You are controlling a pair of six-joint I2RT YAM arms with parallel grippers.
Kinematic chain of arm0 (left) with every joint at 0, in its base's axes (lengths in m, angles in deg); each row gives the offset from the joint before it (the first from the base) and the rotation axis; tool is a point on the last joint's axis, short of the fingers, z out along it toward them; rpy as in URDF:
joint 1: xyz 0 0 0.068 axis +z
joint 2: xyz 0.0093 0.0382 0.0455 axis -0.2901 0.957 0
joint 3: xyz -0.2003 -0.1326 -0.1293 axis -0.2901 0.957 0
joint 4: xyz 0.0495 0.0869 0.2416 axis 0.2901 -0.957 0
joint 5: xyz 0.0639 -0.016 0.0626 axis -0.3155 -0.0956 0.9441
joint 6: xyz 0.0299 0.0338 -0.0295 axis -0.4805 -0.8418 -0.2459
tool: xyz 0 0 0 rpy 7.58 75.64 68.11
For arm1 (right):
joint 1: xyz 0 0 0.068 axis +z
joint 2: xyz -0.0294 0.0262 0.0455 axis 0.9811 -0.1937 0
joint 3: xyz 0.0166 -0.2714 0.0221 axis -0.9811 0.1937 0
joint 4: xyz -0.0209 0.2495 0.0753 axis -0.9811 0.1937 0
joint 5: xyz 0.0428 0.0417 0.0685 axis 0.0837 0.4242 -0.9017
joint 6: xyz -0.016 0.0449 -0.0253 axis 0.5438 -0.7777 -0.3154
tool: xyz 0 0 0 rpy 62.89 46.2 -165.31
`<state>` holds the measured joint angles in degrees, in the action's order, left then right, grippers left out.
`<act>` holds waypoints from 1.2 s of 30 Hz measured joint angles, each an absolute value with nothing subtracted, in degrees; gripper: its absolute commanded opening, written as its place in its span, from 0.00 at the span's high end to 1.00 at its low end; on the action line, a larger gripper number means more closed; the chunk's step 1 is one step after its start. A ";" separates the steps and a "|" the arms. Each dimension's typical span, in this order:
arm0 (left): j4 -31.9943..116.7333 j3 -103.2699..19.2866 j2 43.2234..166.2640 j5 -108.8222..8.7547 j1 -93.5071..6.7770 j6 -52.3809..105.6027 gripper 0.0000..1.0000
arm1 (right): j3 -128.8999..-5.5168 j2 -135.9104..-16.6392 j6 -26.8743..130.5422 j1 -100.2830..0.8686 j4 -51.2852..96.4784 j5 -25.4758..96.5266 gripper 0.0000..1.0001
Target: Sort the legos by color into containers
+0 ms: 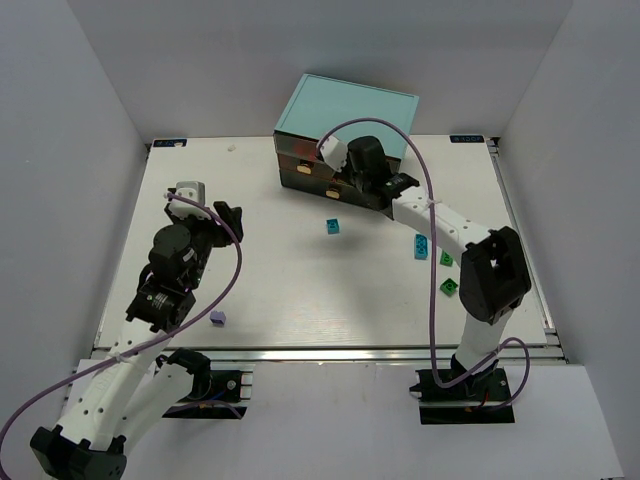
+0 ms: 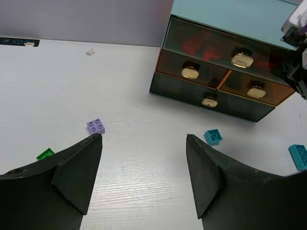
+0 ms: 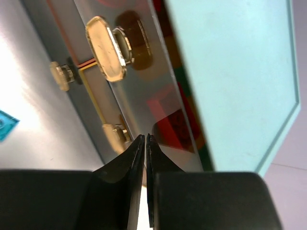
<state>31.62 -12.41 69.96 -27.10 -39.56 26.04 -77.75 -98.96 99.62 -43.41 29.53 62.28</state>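
The light-teal cabinet [image 1: 345, 108] stands at the back, its dark drawers [image 2: 209, 100] with tan handles [image 2: 242, 60] closed except the top one, which is slightly open. Red bricks [image 2: 201, 45] show through the top drawer front. Loose on the table are a teal brick [image 1: 333, 226], another teal brick [image 1: 422, 247], two green bricks [image 1: 446, 259] [image 1: 450, 288] and a lavender brick [image 1: 218, 319]. My left gripper [image 1: 230, 215] is open and empty above the table; a lavender brick [image 2: 96, 126] lies by its left fingertip. My right gripper [image 3: 145, 136] is shut and empty, its tips at the top drawer front [image 3: 144, 76].
A green brick [image 2: 46, 154] lies at the left of the left wrist view, and teal bricks [image 2: 213, 136] [image 2: 299, 155] to the right. A small white scrap [image 2: 89, 51] lies near the back edge. White walls surround the table [image 1: 300, 290].
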 measured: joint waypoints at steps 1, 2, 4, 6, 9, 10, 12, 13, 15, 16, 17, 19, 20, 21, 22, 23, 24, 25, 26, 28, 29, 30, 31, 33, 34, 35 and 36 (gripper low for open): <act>31.62 -12.41 70.00 -27.12 -39.56 26.04 0.19 | -78.44 -99.38 99.60 -43.83 29.55 62.30 0.89; 31.64 -12.41 70.02 -27.12 -39.56 26.04 0.19 | -79.03 -99.81 99.60 -44.18 29.53 62.35 0.89; 31.67 -12.41 70.07 -27.16 -39.56 26.04 0.19 | -79.87 -100.62 99.53 -44.90 29.64 62.26 0.89; 31.67 -12.41 70.20 -27.20 -39.56 26.04 0.19 | -79.97 -100.95 99.34 -45.23 30.41 62.04 0.89; 31.67 -12.41 70.55 -27.45 -39.56 26.04 0.18 | -79.97 -101.28 99.16 -45.58 31.43 61.67 0.89; 31.69 -12.41 70.66 -27.60 -39.56 26.04 0.18 | -79.97 -101.34 99.14 -45.73 31.83 61.36 0.89; 31.86 -12.35 70.83 -28.08 -39.56 26.15 0.18 | -80.00 -101.39 99.12 -46.13 32.96 60.42 0.88; 32.28 -12.15 70.83 -28.71 -39.56 26.23 0.18 | -80.02 -101.36 99.07 -46.43 33.64 58.91 0.83; 33.87 -11.23 70.81 -30.46 -39.48 26.67 0.24 | -80.04 -100.73 98.64 -47.04 36.81 52.73 0.71; 34.83 -10.53 70.90 -31.86 -39.48 27.19 0.29 | -79.45 -99.77 98.11 -47.57 39.10 48.12 0.65; 35.45 -10.12 71.27 -33.11 -39.45 27.70 0.44 | -78.27 -98.13 97.46 -47.85 40.77 43.92 0.57; 36.95 -9.66 73.30 -36.23 -39.19 29.56 0.64 | -73.24 -92.16 95.53 -48.09 42.99 34.15 0.38; 37.96 -9.63 74.83 -38.05 -39.11 30.36 0.78 | -70.25 -88.60 94.44 -48.05 42.91 30.35 0.32; 39.07 -9.72 77.08 -39.60 -39.06 31.50 0.82 | -66.55 -84.14 93.08 -48.05 42.91 26.33 0.28; 39.91 -10.01 79.64 -41.30 -39.06 32.75 0.83 | -63.41 -79.92 91.69 -47.94 42.78 23.00 0.24; 40.87 -10.25 82.31 -42.75 -39.06 34.01 0.83 | -60.70 -76.40 90.53 -47.90 41.79 20.34 0.22; 41.54 -10.53 85.52 -44.32 -38.97 35.35 0.83 | -57.46 -72.78 89.39 -48.00 40.26 17.91 0.24; 42.11 -10.88 88.49 -45.81 -38.80 36.96 0.83 | -54.45 -69.58 88.23 -48.27 39.17 15.86 0.27; 42.81 -11.27 91.51 -47.09 -38.69 38.82 0.81 | -51.60 -67.05 87.01 -48.66 37.86 14.13 0.35; 44.39 -12.13 96.84 -48.87 -38.58 42.47 0.73 | -47.01 -64.10 84.63 -49.84 36.35 11.33 0.87; 46.03 -12.52 99.64 -49.46 -38.54 45.20 0.71 | -44.78 -63.25 82.75 -50.87 35.37 10.11 1.00; 47.62 -12.96 102.29 -49.91 -38.45 47.32 0.69 | -43.52 -62.90 81.33 -51.90 35.10 9.39 1.00; 50.40 -13.09 104.73 -49.98 -38.43 50.04 0.64 | -42.56 -62.74 79.62 -53.10 34.60 8.71 1.00; 56.04 -13.28 109.78 -49.59 -38.41 55.19 0.60 | -41.57 -62.28 76.60 -55.46 33.29 7.62 1.00; 59.14 -13.28 112.21 -49.08 -38.41 57.75 0.55 | -41.22 -61.76 75.38 -56.53 32.42 7.03 1.00; 62.51 -13.39 114.92 -48.41 -38.41 59.89 0.54 | -40.83 -60.71 74.27 -57.60 31.48 6.55 1.00; 65.17 -13.61 117.26 -47.93 -38.41 61.62 0.52 | -40.52 -59.60 73.52 -58.39 30.69 6.24 1.00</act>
<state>65.17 -13.61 117.26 -47.93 -38.41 61.62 -40.52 -59.60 73.52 -58.39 30.69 6.24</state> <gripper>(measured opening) 0.449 0.015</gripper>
